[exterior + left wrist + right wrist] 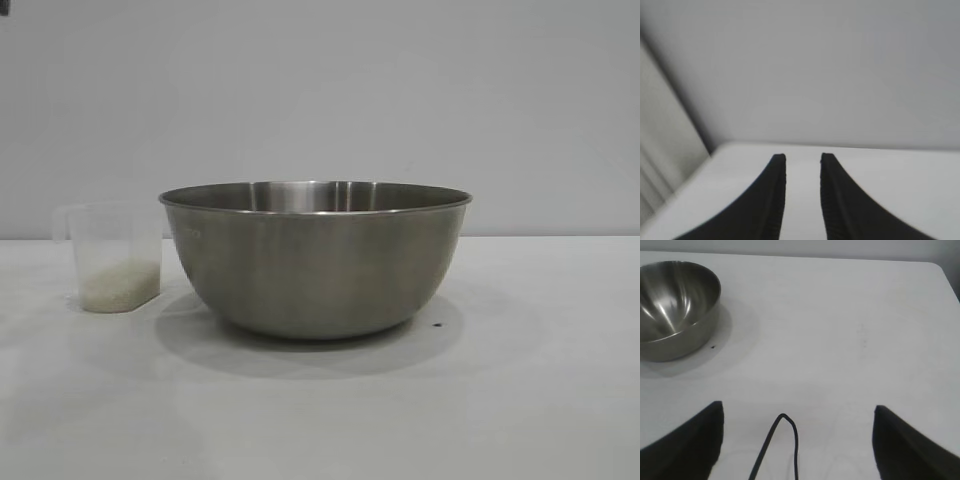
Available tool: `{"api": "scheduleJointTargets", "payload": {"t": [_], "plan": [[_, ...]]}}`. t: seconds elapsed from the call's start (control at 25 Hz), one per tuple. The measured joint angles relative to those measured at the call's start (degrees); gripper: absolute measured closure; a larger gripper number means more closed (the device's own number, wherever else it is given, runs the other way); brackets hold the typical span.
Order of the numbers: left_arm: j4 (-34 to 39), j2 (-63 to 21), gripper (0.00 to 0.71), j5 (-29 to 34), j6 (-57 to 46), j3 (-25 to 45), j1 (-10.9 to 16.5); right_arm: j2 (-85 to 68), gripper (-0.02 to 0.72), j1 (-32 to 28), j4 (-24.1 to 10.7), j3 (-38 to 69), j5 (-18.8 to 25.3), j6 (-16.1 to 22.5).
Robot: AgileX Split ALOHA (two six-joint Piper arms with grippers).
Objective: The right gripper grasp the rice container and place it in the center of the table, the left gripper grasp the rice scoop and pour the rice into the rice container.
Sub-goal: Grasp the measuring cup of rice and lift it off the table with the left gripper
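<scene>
The rice container (315,260), a large steel bowl, stands on the white table (540,400) near the middle of the exterior view. The rice scoop (115,255), a small clear plastic cup, stands just left of it with white rice (118,284) in its bottom. Neither arm shows in the exterior view. My right gripper (799,410) is wide open and empty above bare table, with the bowl (675,307) well off to one side in the right wrist view. My left gripper (803,159) is open with a narrow gap, empty, facing the wall over the table's far edge.
A thin black cable loop (782,440) hangs between the right fingers. A small dark speck (437,325) lies on the table by the bowl's right side. A plain grey wall (320,90) stands behind the table. The table's corner (720,150) shows in the left wrist view.
</scene>
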Motion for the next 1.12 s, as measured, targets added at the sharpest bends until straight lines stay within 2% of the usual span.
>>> {"api": "scheduleJointTargets", "payload": {"t": [0.2,0.36,0.44,0.6,0.76,1.12], "plan": [[9.26,0.00,0.568,0.35,-0.90,7.50,0.00,0.00,0.158,0.00,0.00,0.00,0.00,0.00],[16.24,1.79,0.568,-0.43,-7.09,10.34,0.00,0.00,0.158,0.00,0.00,0.00,0.00,0.00],[19.11,5.04,0.568,-2.37,-9.70,11.09,0.00,0.00,0.158,0.00,0.00,0.00,0.00,0.00],[24.80,11.60,0.568,-13.51,-15.85,13.61,0.00,0.00,0.158,0.00,0.00,0.00,0.00,0.04],[28.43,15.72,0.568,-16.49,-18.16,14.41,0.00,0.00,0.158,0.00,0.00,0.00,0.00,0.04],[32.86,20.41,0.568,-16.80,-18.70,12.80,0.00,0.00,0.158,0.00,0.00,0.00,0.00,0.04]]}}
